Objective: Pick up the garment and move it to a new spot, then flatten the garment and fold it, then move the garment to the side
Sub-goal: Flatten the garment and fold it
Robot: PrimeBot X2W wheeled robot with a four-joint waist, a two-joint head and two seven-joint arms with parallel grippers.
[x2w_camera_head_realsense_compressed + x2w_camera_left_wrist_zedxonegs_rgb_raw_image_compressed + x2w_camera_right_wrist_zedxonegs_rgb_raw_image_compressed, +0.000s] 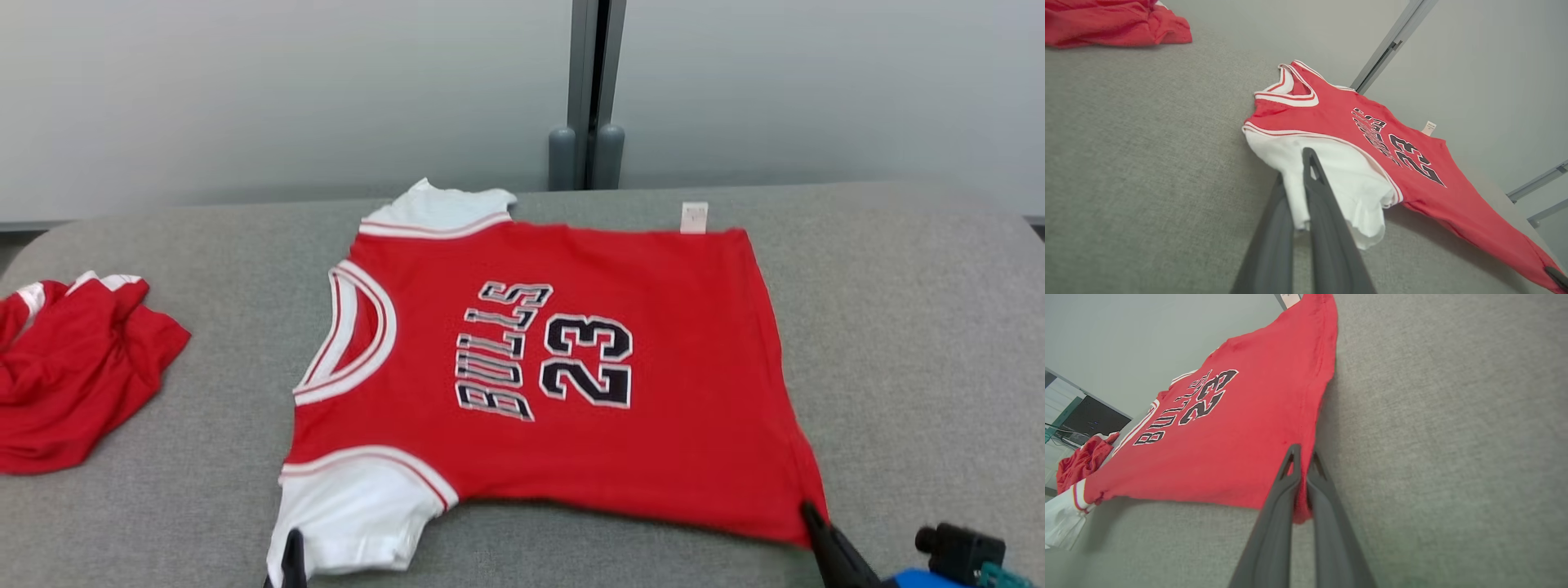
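Grips the red jersey (694, 392) at two points along its edge farthest from the grey post (586, 98), which stands against the wall behind the desk (898, 327). Clamps the left pincer (292, 539) (1296, 171) narrow on the near white sleeve (351, 514), left of the post's line. In the left wrist view, pinches the cloth with one finger (1327, 212) on top and the other beneath, the sleeve end drooping past them. Clamps the right pincer (812, 518) (1304, 455) just as narrow on the hem corner (796, 482), right of the post's line, with red cloth bunched between the two dark fingertips in the right wrist view.

Holds that gripped edge a little off the desk, judging by the shadow beneath it. Has the rest of the jersey spread flat, print side up, straight in front of the post. Points the neckline (351, 335) toward the left of the post and the hem toward its right, so that the "BULLS 23" print (543, 351) reads sideways. Shows the second white sleeve (437, 208) on the edge nearest the post, slightly left of it. Shows a small white tag (694, 217) sticking out of the same edge, slightly right of the post. Has a crumpled red and white garment (73, 376) on the desk well to the left of the post, apart from the jersey.
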